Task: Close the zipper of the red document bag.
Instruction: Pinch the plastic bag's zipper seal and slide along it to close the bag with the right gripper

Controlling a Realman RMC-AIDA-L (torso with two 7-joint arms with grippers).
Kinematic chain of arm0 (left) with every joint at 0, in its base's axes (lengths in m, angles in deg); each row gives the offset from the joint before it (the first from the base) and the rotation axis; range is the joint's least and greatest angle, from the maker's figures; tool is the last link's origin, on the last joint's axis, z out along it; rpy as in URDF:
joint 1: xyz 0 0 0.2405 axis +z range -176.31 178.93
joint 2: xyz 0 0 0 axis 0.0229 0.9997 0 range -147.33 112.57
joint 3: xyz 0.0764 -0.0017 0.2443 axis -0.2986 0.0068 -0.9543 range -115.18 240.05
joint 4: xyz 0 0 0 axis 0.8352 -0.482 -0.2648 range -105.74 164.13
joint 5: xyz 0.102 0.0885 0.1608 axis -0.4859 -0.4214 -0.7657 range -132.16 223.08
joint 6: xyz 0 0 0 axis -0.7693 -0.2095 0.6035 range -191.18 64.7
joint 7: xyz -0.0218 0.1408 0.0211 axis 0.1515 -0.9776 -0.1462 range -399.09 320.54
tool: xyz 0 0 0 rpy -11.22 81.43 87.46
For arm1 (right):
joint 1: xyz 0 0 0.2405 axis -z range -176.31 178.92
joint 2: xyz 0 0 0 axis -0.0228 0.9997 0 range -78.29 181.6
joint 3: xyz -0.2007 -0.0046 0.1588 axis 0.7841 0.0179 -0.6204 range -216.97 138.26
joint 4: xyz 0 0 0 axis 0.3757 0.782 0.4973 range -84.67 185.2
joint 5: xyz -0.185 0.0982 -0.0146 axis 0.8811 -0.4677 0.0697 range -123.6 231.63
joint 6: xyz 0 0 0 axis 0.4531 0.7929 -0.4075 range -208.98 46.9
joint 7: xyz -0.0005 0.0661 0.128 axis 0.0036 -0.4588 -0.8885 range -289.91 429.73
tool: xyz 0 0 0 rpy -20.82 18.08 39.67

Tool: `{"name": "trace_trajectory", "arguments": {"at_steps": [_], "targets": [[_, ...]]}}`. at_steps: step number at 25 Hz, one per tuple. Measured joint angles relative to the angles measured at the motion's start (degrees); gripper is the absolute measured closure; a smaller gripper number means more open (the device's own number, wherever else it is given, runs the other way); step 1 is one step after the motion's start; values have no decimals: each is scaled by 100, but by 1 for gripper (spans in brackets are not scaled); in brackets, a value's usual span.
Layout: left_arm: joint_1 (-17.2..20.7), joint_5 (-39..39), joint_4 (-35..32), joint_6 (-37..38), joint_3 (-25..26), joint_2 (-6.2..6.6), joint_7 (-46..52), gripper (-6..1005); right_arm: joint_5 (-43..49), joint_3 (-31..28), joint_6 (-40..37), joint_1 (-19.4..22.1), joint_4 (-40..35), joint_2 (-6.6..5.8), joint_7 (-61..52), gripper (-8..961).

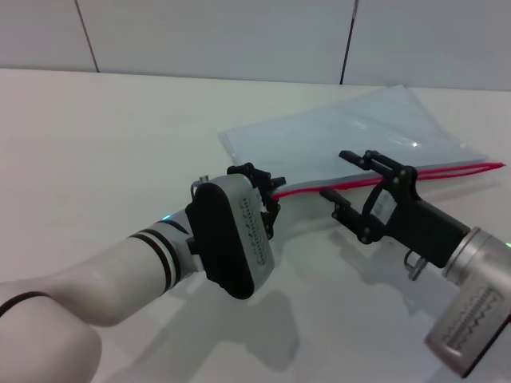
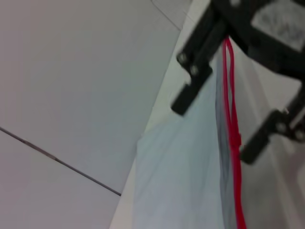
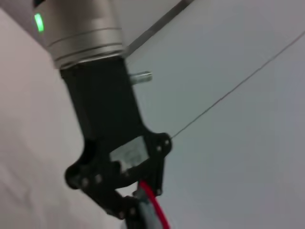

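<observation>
I see white tabletop (image 1: 104, 136) carrying pale blue document bag (image 1: 359, 132), lying flat, far right. Left arm reaches in low from near left; left gripper (image 1: 267, 191) clamped on zipper (image 1: 447, 171) at its left end, fingertips partly hidden by wrist. Right gripper (image 1: 351, 179) open, straddling zipper mid-length, just right of left gripper.

White table (image 1: 120, 120); grey panelled wall (image 1: 215, 36) behind, dark seams, possibly tile joints.

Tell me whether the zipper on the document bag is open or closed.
Cannot tell for its full length. In the left wrist view the zipper shows two red lines slightly apart near the top, suggesting that stretch is open.
</observation>
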Motion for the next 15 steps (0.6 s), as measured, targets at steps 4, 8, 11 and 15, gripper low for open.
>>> {"name": "trace_trajectory", "arguments": {"at_steps": [4,8,11,15], "targets": [[13,0,-21,-3,0,12,-2,921,-6,-2,112,-19,90,6,234,397],[18,-7,-22,-6,1,15,-3,915,-6,-2,158,-15,93,8,336,414],[18,-9,-22,-7,1,16,-3,911,-7,-20,271,-16,95,8,441,426],[18,-17,-22,-7,0,13,-3,906,-12,-54,400,-30,95,9,561,443]]}}
